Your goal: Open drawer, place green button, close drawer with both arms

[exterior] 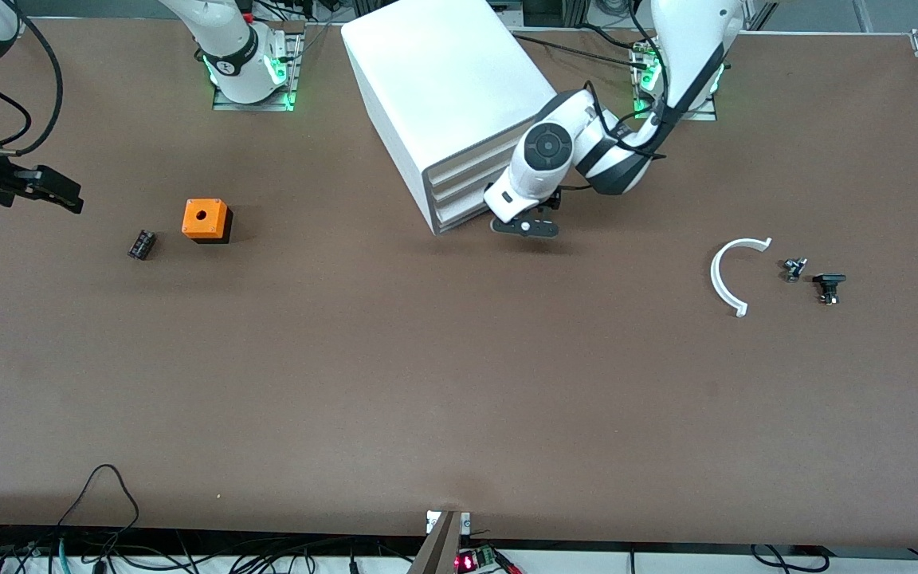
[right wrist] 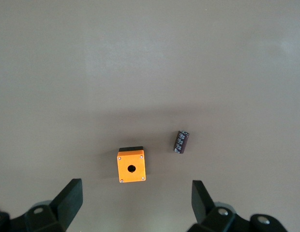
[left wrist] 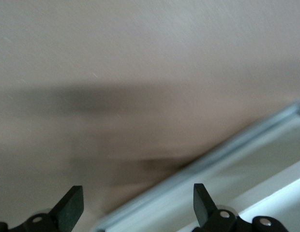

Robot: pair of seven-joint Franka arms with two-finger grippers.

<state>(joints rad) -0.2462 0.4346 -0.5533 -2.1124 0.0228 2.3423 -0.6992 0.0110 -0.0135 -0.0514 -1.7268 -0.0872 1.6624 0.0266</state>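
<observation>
The left gripper (exterior: 524, 226), fingers spread and empty, sits low at the front of the white cabinet (exterior: 443, 104), level with the closed bottom drawer (exterior: 463, 214). The right gripper (exterior: 49, 189) waits open above the tabletop (exterior: 427, 383) edge at the right arm's end. The button (exterior: 828, 286) lies near the left arm's end.

From my station, the cabinet (exterior: 447, 96) was the one large obstacle on the table (exterior: 459, 383). The left tool (exterior: 524, 226), fingers spread wide, crowded the cabinet's front at the lowest drawer (exterior: 459, 215). Toward the right arm's end from the cabinet stood an orange cube (exterior: 205, 220) and a small black part (exterior: 141, 244), with open passage between them. Nearer the camera than the cabinet, bare table lay wide open.
</observation>
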